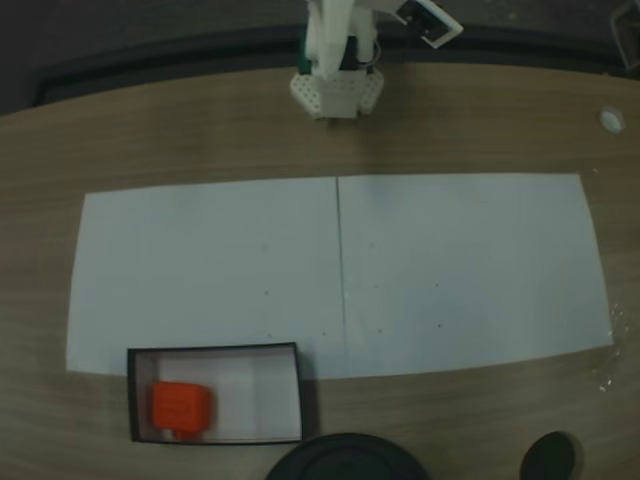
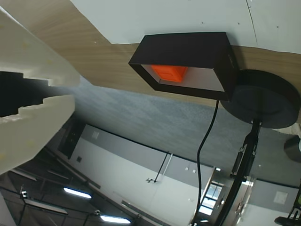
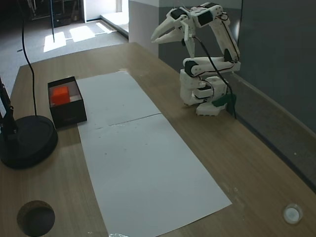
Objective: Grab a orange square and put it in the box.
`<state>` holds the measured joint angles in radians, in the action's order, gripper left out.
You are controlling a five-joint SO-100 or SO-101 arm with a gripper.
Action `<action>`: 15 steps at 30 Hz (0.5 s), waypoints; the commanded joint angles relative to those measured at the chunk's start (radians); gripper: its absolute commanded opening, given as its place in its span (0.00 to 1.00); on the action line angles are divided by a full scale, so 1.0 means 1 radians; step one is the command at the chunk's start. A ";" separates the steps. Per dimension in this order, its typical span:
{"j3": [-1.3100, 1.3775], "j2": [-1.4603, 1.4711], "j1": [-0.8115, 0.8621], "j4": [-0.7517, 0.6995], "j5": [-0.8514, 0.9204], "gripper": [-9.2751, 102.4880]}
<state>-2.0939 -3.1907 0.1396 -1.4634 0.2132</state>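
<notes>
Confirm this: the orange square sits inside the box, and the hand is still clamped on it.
Partly wrong. The orange square does sit inside the box, but the hand is not on it: in a fixed view it is raised near the arm's base, far from the box, holding nothing.

No words or numbers to read

You will not find any letters, labels or signs here. The white paper (image 1: 340, 275) in the middle of a fixed view has only tiny dark specks, and the black box (image 3: 66, 103) at the left of a fixed view has plain walls with no writing.
</notes>
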 commanded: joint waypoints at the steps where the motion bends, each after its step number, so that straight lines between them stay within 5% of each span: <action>1: -0.002 -0.034 0.000 0.029 0.000 0.08; 15: -0.525 -0.291 -0.137 0.202 -0.115 0.08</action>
<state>-2.5265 -3.4499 0.0414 -1.2809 0.1703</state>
